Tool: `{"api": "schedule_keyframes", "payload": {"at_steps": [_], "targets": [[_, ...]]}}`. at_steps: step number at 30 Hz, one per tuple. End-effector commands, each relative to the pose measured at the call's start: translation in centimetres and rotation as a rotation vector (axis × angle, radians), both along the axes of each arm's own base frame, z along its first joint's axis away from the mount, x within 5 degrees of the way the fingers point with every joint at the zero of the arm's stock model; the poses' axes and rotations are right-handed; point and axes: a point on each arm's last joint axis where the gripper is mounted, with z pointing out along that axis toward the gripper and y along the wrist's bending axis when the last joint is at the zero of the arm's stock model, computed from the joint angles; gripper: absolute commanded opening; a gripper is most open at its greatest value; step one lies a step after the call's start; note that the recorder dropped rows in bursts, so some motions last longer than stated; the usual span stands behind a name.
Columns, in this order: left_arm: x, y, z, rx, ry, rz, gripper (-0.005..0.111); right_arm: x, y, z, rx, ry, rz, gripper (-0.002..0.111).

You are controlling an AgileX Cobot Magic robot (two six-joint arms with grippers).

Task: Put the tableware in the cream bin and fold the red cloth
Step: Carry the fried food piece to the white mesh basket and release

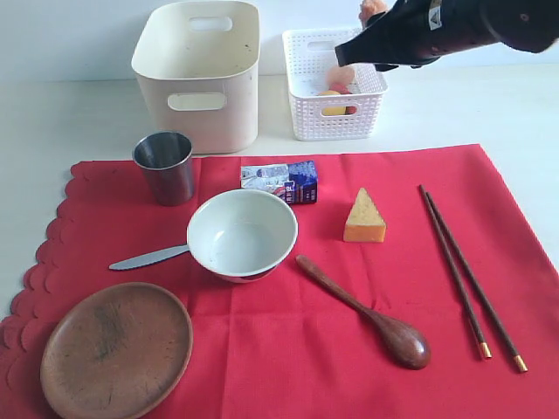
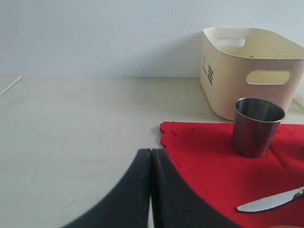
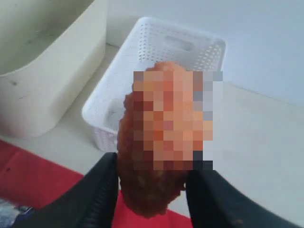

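- Pale table (image 1: 70, 113) against a white wall; the red cloth (image 1: 288, 349) lies spread flat on it, not yet folded.
- Cream bin (image 1: 236, 113): upright on bare table just behind the cloth, beside the white lattice basket (image 1: 336, 122).
- Tableware, all on the cloth and outside the bin: steel cup (image 1: 166, 170), white bowl (image 1: 244, 236), butter knife (image 1: 144, 258), wooden plate (image 1: 116, 349), wooden spoon (image 1: 367, 312), chopsticks (image 1: 463, 271).
- Also on the cloth: cheese wedge (image 1: 364, 218), small carton (image 1: 284, 181).
- Left gripper (image 2: 151, 166): fingers pressed together, holding nothing, raised well short of the cloth's scalloped corner.
- Right gripper (image 3: 152, 190): clamped on an orange-brown food piece (image 3: 142, 190), raised by the lattice basket.
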Motion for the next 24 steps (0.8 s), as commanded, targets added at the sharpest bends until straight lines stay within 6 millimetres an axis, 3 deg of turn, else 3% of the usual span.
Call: {"api": "schedule_keyframes", "payload": {"at_steps": [1, 8, 12, 17, 20, 24], "targets": [[0.0, 0.0, 0.2, -0.001, -0.015, -0.004, 0.003, 3.9, 0.0, -1.5, -0.037, 0.031, -0.057, 0.000], [0.0, 0.0, 0.2, -0.001, -0.015, -0.004, 0.003, 9.4, 1.4, -5.9, -0.160, 0.110, -0.084, 0.000], [0.0, 0.0, 0.2, -0.001, -0.015, -0.004, 0.003, 11.4, 2.5, -7.0, -0.146, 0.094, -0.071, 0.000], [0.0, 0.0, 0.2, -0.001, -0.015, -0.004, 0.003, 11.6, 3.8, -7.1, -0.102, 0.039, -0.027, 0.000], [0.0, 0.0, 0.2, -0.001, -0.015, -0.004, 0.003, 11.5, 4.5, -8.2, -0.109, 0.040, -0.002, 0.001], [0.0, 0.0, 0.2, -0.001, -0.015, -0.004, 0.003, 11.4, 5.2, -9.2, -0.110, 0.047, 0.015, 0.031]]}}
